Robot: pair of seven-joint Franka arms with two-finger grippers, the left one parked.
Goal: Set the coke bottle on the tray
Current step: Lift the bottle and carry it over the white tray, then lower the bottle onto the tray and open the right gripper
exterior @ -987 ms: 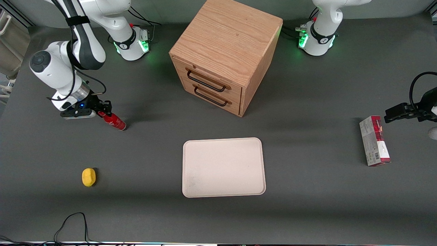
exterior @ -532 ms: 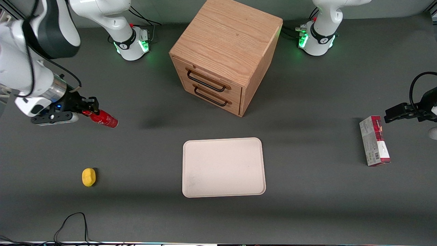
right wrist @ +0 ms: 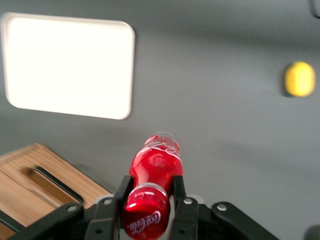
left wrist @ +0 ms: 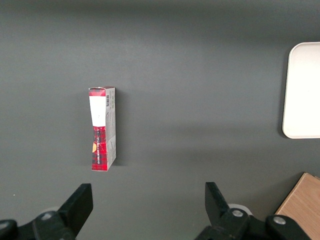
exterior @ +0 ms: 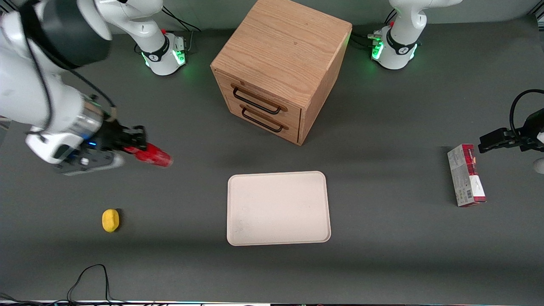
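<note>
We see the hand (exterior: 135, 144) at the left-middle of the front frame, pinching the coke bottle (exterior: 152, 155) by its neck just under the cap; in the wrist view both fingers (right wrist: 123, 192) press against the neck on either side, so the bottle hangs out from the hand with its base leading. We judge the neck grip was picked because it's the slimmest part and leaves the body free to set down. The bottle is lifted off the surface (exterior: 382, 255), hanging roughly upright with its base toward the table; the tray (exterior: 278, 207) sits in the lower centre of the frame, well apart from the bottle and with nothing on it. The wooden drawer cabinet (exterior: 280, 70) fills the upper centre, a yellow lemon (exterior: 110, 220) is at lower left, and the red-and-grey carton (exterior: 466, 175) lies at the right edge, near the parked arm's end. Versus half a second ago: the hand and bottle have shifted toward the frame centre and been lifted higher, and the arm reads blurred, so we take it as mid-transfer. A second ago the bottle was tilted base-down near the surface; now it's clearly carried. Tray, lemon, carton and cabinet haven't moved. Still to do, in our judgement: travel over the tray, lower, release.
</note>
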